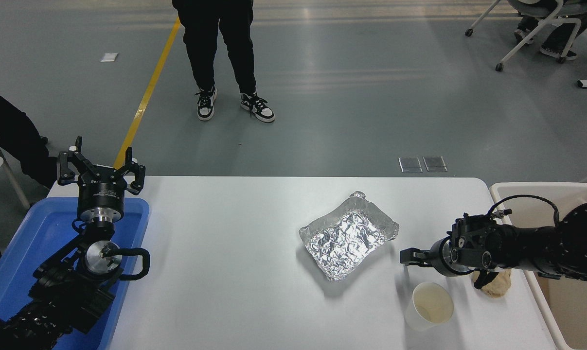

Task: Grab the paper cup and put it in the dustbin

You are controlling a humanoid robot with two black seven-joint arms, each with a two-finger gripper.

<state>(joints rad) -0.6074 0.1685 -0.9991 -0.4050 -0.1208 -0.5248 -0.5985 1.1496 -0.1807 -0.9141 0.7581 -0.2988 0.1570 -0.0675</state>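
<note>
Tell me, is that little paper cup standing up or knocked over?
Standing upright. The paper cup sits on its base on the table, round rim facing up so its cream inside shows.

This looks like a robot lab or test hall: a wide grey concrete floor [371, 97] with a yellow lane line [147, 92], metal floor plates [422, 164], a wheeled chair [531, 29] at far right, and a person [225, 53] standing beyond a plain white table [235, 272].

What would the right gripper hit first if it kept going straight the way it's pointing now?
Probably the table top. The right gripper points almost straight down, just behind the paper cup, though depth is unclear.
</note>
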